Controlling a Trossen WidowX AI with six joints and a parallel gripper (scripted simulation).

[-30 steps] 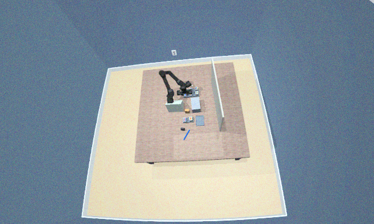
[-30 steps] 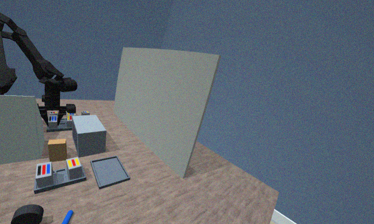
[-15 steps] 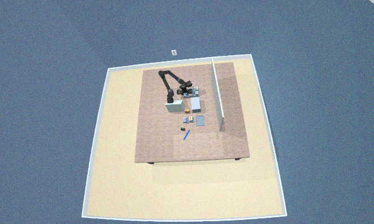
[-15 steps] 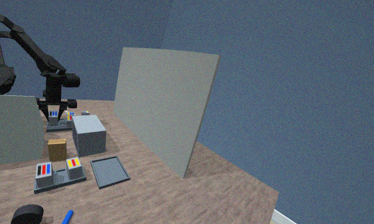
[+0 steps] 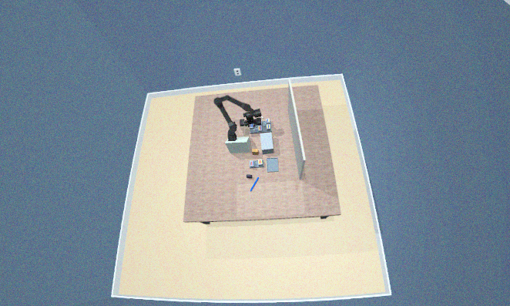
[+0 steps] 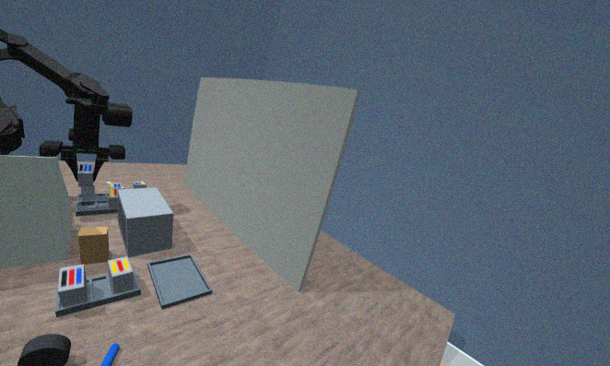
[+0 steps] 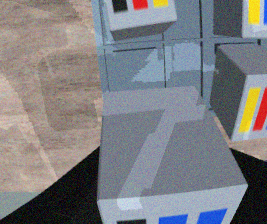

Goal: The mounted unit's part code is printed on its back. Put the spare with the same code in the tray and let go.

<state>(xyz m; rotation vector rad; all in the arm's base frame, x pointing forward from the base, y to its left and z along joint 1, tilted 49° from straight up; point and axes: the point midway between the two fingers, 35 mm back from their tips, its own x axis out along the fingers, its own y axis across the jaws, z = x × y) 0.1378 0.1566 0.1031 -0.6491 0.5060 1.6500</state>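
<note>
My gripper (image 5: 251,124) (image 6: 87,179) (image 7: 152,151) is shut on a grey block (image 6: 86,169) (image 7: 164,150) with black, blue and blue stripes. The block is lifted above the far rack (image 6: 97,211) (image 7: 184,25). In that rack stand a black-red-yellow block (image 7: 144,31), a yellow-red-blue block (image 7: 234,97) (image 6: 113,190) and a yellow-blue-blue block (image 7: 229,22). The shallow grey tray (image 5: 273,165) (image 6: 180,281) is empty. I cannot tell which thing is the mounted unit; no code on a back is readable.
A grey box (image 5: 266,141) (image 6: 149,229) and an orange block (image 5: 255,152) (image 6: 94,246) stand between the far rack and the near rack (image 6: 99,293). A pale panel (image 5: 239,146) (image 6: 32,210) and a tall wall (image 5: 296,129) (image 6: 263,169) flank them. A blue stick (image 5: 254,184) lies in front.
</note>
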